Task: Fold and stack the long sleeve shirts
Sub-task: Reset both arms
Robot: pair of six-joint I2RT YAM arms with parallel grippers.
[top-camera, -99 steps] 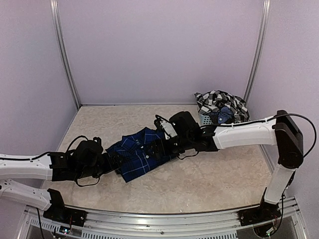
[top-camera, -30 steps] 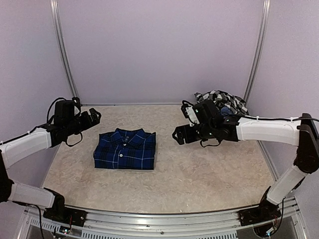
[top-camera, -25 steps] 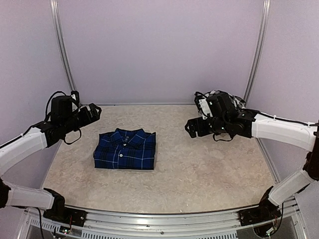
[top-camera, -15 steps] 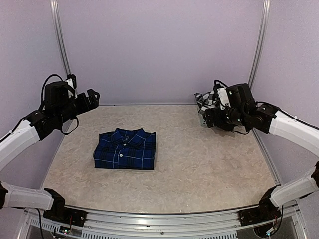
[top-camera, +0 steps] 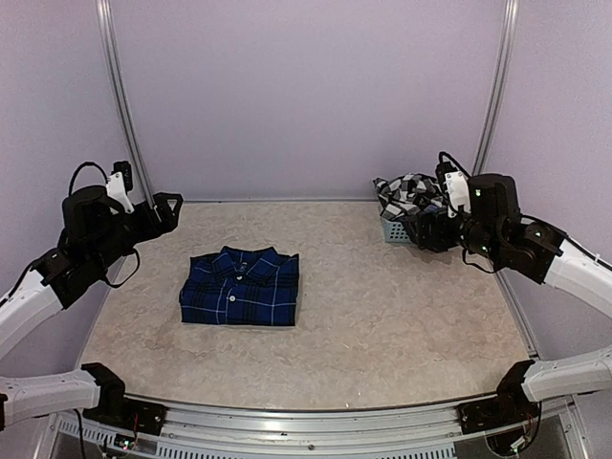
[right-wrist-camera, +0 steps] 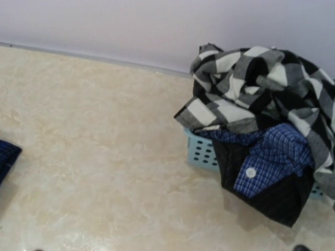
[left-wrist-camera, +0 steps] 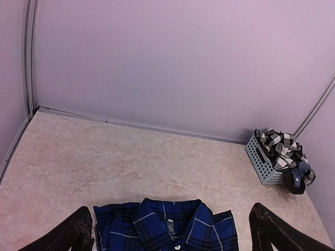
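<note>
A: Start at the left. What is the left gripper point(top-camera: 164, 208) doing?

B: It hangs high with its fingers point(left-wrist-camera: 73, 238) spread wide, pinching nothing. The navy shirt point(top-camera: 239, 287) lies below and ahead of it, squarely between the two fingers in its wrist view, folded with the collar on top.

A: So that one looks done?

B: I judge so. It should serve as the base of the stack, so the left gripper is best kept off it.

A: And to the right?

B: The checked shirt point(right-wrist-camera: 251, 78) is heaped over the basket point(right-wrist-camera: 201, 151), just ahead of the right gripper point(top-camera: 426, 229) and a little to its right. Blue cloth point(right-wrist-camera: 267, 157) with a white button hangs from the same heap.

A: Are the right jaws apart?

B: I read them as spread (nothing shows at the middle of its wrist view, only a dark tip at the bottom edge on either side), and they hold nothing.

A: How should it take the shirt?

B: Come down on the topmost checked fold and pinch only that layer. Lift straight up and slowly, since the blue cloth may be tangled in and the light basket could ride along. Then carry the shirt to bare table point(top-camera: 382, 325) on the near side of the right gripper, well apart from the navy one, and spread it there.
</note>
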